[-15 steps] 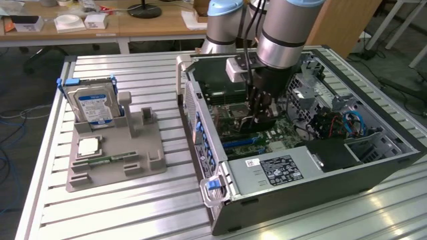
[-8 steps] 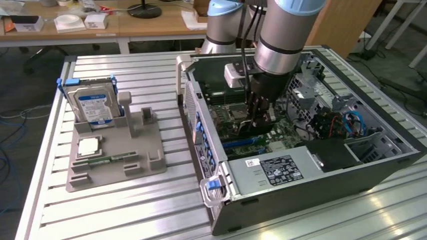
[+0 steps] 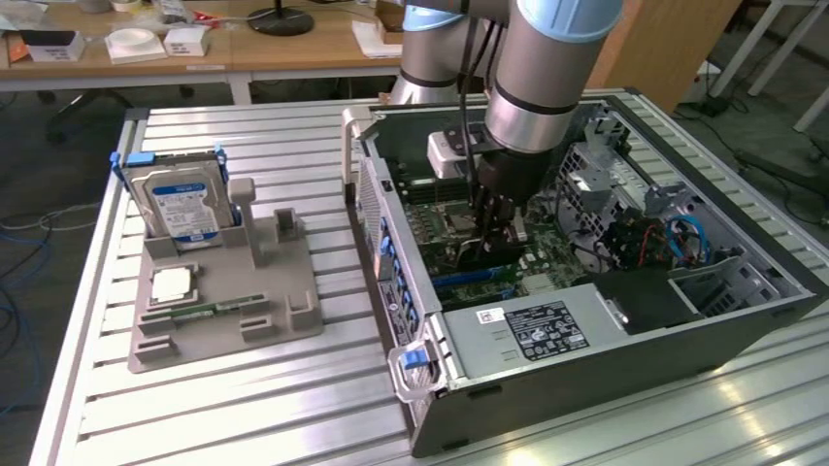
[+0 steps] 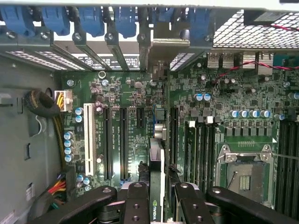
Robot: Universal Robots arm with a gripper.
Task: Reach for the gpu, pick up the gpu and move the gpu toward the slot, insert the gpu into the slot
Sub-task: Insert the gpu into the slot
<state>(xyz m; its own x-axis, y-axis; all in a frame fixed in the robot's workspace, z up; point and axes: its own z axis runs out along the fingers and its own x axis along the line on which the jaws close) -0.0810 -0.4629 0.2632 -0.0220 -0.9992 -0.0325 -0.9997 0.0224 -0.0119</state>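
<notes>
The end effector (image 4: 156,205) is clamped on the gpu (image 4: 156,172), holding it on edge from above inside the open computer case (image 3: 545,388), which lies on its side on the tabletop (image 3: 259,408). The card stands down among the motherboard's (image 4: 224,112) expansion slots, its far end reaching the case's rear bracket row. A hard drive (image 3: 182,199) stands upright in a grey holder (image 3: 227,301) nearer the tabletop's opposite edge.

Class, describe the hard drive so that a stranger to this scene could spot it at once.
Find the open computer case on the slatted metal table. Towards the exterior view's left lies a grey holder tray. The hard drive stands upright at its far end: silver, blue-labelled, with blue rails, unlike the flat parts beside it.
</notes>
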